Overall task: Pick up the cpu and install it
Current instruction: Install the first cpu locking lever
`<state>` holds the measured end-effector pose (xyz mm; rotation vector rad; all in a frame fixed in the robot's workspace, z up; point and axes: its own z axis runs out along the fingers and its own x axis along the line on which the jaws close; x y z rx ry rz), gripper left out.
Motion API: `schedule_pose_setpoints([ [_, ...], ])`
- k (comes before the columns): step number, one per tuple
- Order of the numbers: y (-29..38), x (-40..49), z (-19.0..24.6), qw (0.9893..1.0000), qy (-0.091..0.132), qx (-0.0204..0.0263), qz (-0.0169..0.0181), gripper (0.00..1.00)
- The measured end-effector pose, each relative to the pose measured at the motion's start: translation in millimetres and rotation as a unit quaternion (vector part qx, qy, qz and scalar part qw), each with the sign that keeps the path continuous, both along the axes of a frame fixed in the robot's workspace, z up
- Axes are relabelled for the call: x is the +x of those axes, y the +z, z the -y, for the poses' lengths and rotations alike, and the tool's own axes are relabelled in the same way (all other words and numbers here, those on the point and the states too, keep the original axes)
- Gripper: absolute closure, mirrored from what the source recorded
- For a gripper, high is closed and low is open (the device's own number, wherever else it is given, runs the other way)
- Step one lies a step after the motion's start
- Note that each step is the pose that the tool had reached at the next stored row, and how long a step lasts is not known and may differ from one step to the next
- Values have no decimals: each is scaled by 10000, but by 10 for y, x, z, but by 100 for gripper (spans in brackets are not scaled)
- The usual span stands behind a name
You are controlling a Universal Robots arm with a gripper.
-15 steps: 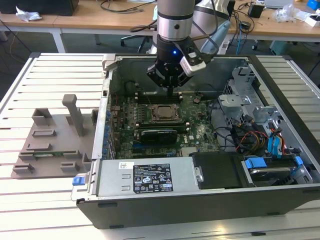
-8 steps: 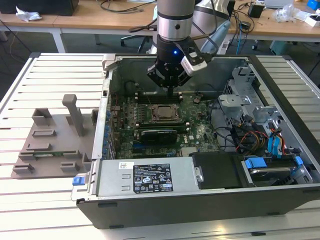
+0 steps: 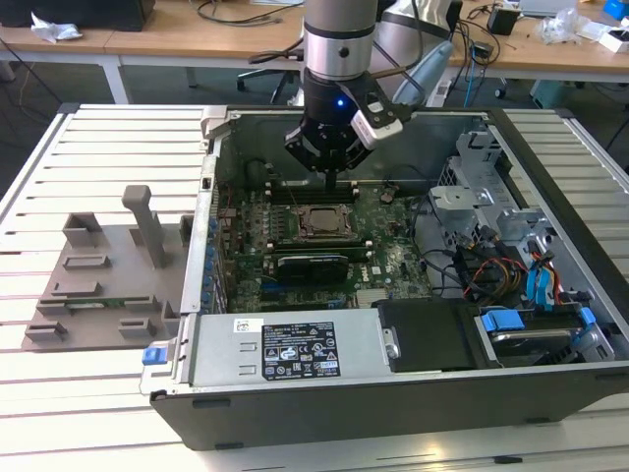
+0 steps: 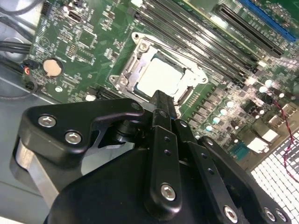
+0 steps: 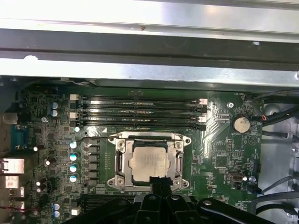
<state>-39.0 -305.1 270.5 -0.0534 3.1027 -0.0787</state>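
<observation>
Silver-grey and flat, the cpu is seen lying in the metal socket frame on the green motherboard, inside the open computer case. The black gripper is held just above it. Its fingers are pressed together, and nothing is held.

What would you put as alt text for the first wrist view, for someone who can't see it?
A silver-topped cpu sits inside the metal socket frame at the middle of a green motherboard, with the tip of the black tool just over the frame's near edge. Rows of dark memory slots lie beyond the socket, and a round coin battery sits off to one side.
</observation>
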Motion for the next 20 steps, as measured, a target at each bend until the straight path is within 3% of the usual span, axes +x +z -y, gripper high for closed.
schedule_pose_setpoints([
  [2, 0, -78, 0, 10000, 0, 0, 0, 90],
  [7, 0, -179, 0, 10000, 0, 0, 0, 90],
  [20, -1, -388, 0, 10000, 0, 0, 0, 90],
])
